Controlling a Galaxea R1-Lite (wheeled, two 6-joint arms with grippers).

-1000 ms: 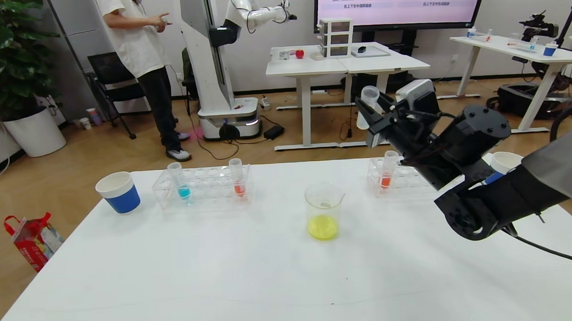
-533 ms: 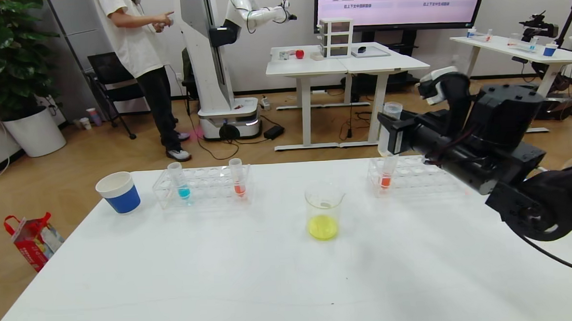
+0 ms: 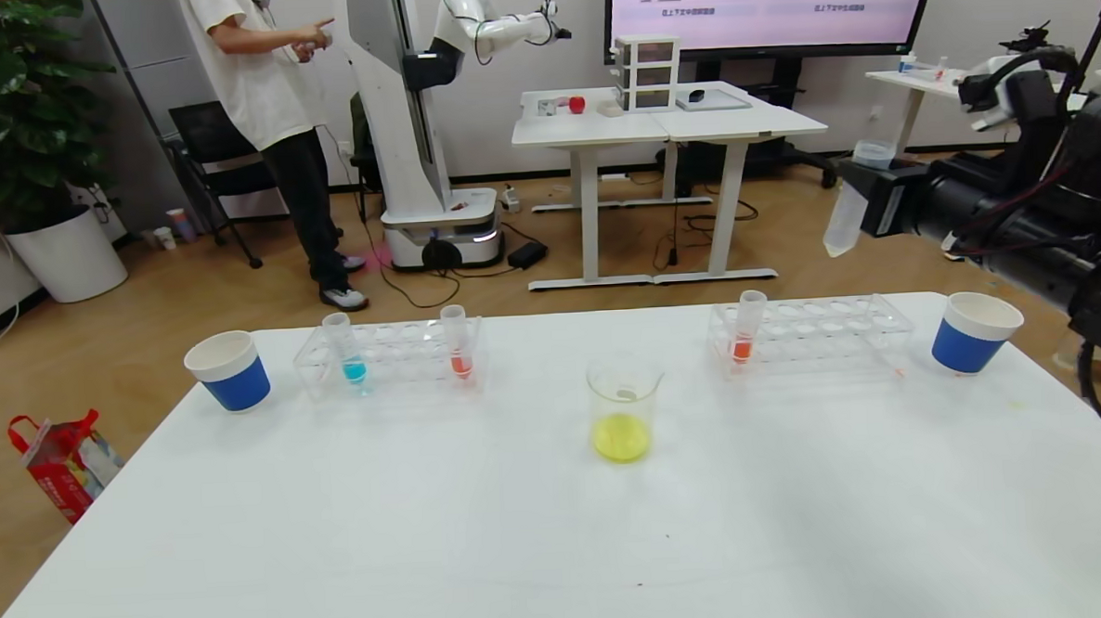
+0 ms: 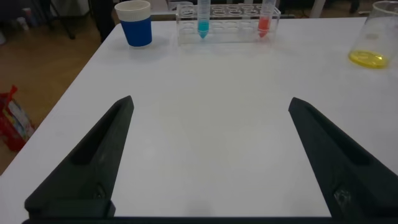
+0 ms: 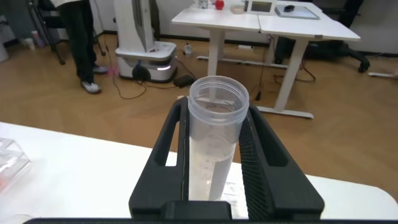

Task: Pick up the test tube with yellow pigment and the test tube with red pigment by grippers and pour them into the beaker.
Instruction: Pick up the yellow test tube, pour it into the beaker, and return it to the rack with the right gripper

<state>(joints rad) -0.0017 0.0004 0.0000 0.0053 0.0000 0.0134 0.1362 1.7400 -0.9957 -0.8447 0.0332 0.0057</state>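
My right gripper [image 3: 867, 210] is shut on a clear tube [image 3: 845, 212] that looks empty, held high over the table's far right edge, above and behind the right rack. In the right wrist view the tube [image 5: 214, 149] stands mouth up between the black fingers [image 5: 273, 155]. No tube with yellow liquid shows. The beaker [image 3: 623, 405] stands mid-table with yellow liquid at its bottom. One red tube [image 3: 746, 328] stands in the right rack, another [image 3: 457, 343] in the left rack. My left gripper [image 4: 210, 102] is open and empty, low over the near left of the table.
A blue-liquid tube [image 3: 346, 350] stands in the left rack [image 3: 395, 358]. Blue-and-white paper cups stand at far left [image 3: 228, 369] and far right [image 3: 974, 330]. The right rack [image 3: 821, 332] has several empty holes. A person and a white robot stand beyond the table.
My right arm has swung right and back, away from the beaker, carrying the empty tube. The tube has turned from nearly upright to tilted. The right cup is now uncovered.
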